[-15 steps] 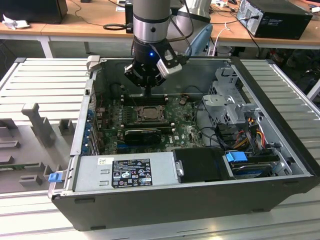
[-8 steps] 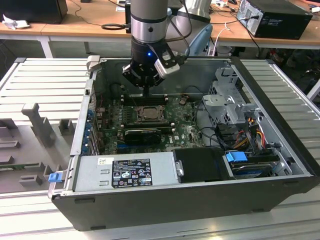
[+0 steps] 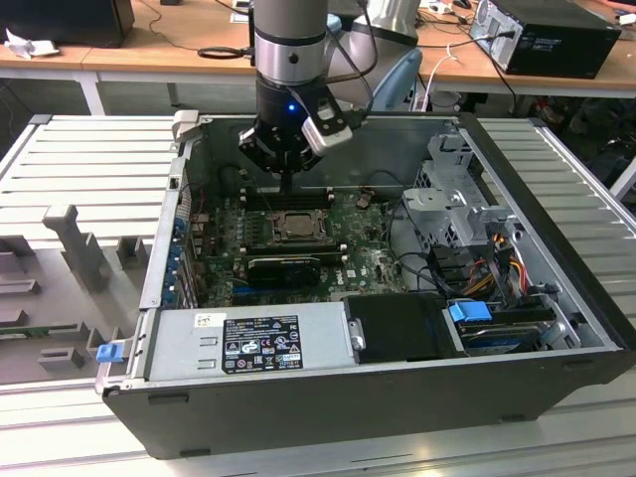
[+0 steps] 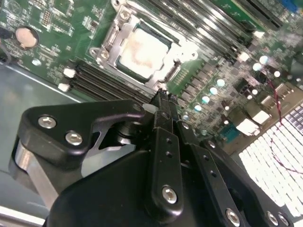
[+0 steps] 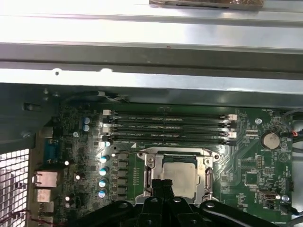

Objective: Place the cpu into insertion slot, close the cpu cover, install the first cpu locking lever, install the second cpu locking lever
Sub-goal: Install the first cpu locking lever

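Closest to us in both wrist views is the black tool (image 4: 163, 98) (image 5: 163, 185). Its two fingers are drawn narrow, tip against tip, with nothing that we can make out between them. Largest of all is the slatted grey surface (image 3: 89, 169), and on it the open computer case (image 3: 397, 397) lies on its side. Inside the case we see the green motherboard (image 3: 373, 260) lying flat. In the exterior view the arm (image 3: 290, 40) comes down over the board's far part, with the tool above the long black memory slots (image 5: 165, 127). Just beside those slots is the insertion slot (image 5: 177, 160). The cpu cover (image 5: 147, 172) appears to lie flat over it, framing the socket. Within the cut-out the cpu (image 5: 184, 176) sits in the slot, silver face up. The fingertips are still in the air, short of the socket on the memory-slot side. They do not touch a lever there.
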Robot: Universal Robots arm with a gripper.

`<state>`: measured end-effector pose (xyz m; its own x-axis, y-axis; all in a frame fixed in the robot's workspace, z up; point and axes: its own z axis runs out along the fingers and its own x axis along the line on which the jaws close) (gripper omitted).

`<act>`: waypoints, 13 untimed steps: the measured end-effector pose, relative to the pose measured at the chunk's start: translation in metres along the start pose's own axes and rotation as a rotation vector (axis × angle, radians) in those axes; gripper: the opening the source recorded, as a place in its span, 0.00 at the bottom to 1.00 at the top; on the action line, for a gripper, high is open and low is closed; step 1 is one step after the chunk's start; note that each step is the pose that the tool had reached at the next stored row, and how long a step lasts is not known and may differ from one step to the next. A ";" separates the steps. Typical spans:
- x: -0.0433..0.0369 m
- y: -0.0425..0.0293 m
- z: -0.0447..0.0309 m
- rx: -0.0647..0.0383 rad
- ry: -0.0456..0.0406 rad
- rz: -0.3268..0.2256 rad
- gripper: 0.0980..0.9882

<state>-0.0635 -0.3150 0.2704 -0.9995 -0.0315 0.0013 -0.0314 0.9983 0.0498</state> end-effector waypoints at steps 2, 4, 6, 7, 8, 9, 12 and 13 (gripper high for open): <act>0.0137 0.0004 0.0002 0.000 -0.0001 0.000 0.01; 0.0303 0.0010 0.0006 0.000 -0.0002 0.000 0.01; 0.0405 0.0020 0.0027 0.000 -0.0004 0.000 0.01; 0.0443 0.0025 0.0044 0.000 -0.0003 0.000 0.01; 0.0458 0.0034 0.0057 0.000 -0.0002 0.000 0.01; 0.0477 0.0050 0.0070 0.000 -0.0001 0.000 0.01; 0.0498 0.0123 0.0106 0.000 -0.0002 0.000 0.01; 0.0497 0.0146 0.0111 0.000 -0.0001 0.000 0.01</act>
<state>-0.1137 -0.3014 0.2601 -0.9995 -0.0316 0.0012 -0.0315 0.9983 0.0497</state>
